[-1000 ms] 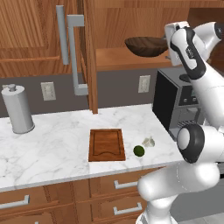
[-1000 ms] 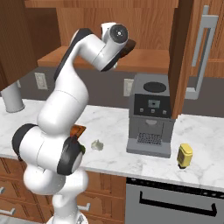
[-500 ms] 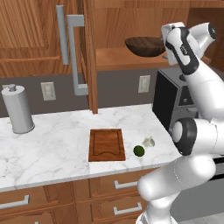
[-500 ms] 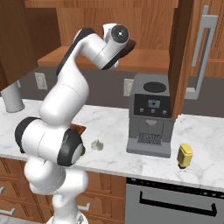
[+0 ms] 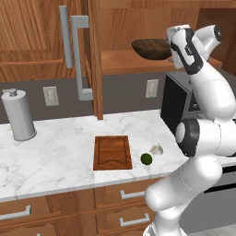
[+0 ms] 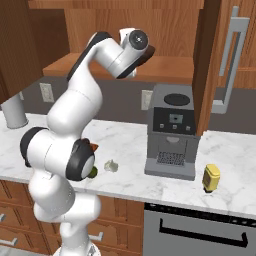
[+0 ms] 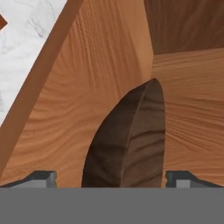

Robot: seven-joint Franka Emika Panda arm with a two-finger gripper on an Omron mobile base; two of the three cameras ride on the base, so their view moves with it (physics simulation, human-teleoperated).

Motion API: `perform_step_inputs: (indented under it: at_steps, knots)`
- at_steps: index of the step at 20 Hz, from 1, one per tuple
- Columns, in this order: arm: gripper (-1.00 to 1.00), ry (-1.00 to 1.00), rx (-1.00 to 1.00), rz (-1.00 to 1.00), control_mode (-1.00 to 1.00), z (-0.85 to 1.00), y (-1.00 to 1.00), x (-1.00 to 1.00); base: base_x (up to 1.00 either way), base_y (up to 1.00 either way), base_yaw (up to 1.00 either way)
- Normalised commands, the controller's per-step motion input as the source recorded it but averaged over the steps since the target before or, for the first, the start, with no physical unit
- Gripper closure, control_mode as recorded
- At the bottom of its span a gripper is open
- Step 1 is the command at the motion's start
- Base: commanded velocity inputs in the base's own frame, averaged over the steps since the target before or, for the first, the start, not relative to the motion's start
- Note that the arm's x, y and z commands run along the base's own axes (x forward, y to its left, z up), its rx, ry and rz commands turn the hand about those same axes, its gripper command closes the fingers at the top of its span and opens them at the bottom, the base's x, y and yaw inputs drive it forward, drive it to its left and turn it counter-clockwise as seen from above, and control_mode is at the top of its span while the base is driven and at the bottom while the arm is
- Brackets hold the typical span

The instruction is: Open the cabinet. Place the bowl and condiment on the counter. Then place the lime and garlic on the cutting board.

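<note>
The wide, shallow, dark brown wooden bowl (image 5: 152, 48) sits on the lower shelf of the open reddish-brown wood wall cabinet (image 5: 138, 60), above the black and silver coffee machine (image 6: 171, 132). In the hand view the bowl (image 7: 127, 144) appears edge-on, its rim running between the two dark finger tips.

Handling judgement: turned wood, so rigid and unlikely to deform or chip under jaw pressure; moderate weight for its breadth. The finish looks smooth and may slip. The rim is the only practical hold, one finger inside the wall and one outside, since the body is too broad to span. Held at one edge, it will likely tip away from the grip as it lifts.

The white arm's two-finger gripper (image 7: 111, 177) stands fully spread, holding nothing, with the bowl's near rim lying between the tips; contact cannot be confirmed.

On the long white marble counter (image 5: 55, 152) below: the rectangular reddish-brown wooden cutting board (image 5: 112, 152), bare; the small dark green lime (image 5: 146, 159) just beside its right edge; the whitish garlic bulb (image 5: 157, 149) near the lime. The small yellowish-green condiment bottle (image 6: 211, 177) stands on the counter right of the coffee machine.
</note>
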Motion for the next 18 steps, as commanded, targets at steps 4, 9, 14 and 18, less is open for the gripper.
perform_step_inputs:
  at_steps: [4,9,14,18]
  knots:
    - [-1.00,0.00,0.00,0.00,-1.00,-0.09,0.00,0.14,0.00,0.00,0.00]
    - [-1.00,0.00,0.00,0.00,-1.00,-0.07,0.00,0.14,0.00,0.00,0.00]
    - [-1.00,0.00,0.00,0.00,-1.00,-0.07,0.00,0.15,0.00,0.00,0.00]
    - [1.00,0.01,0.00,0.00,-1.00,-0.05,0.01,0.15,0.00,0.00,0.00]
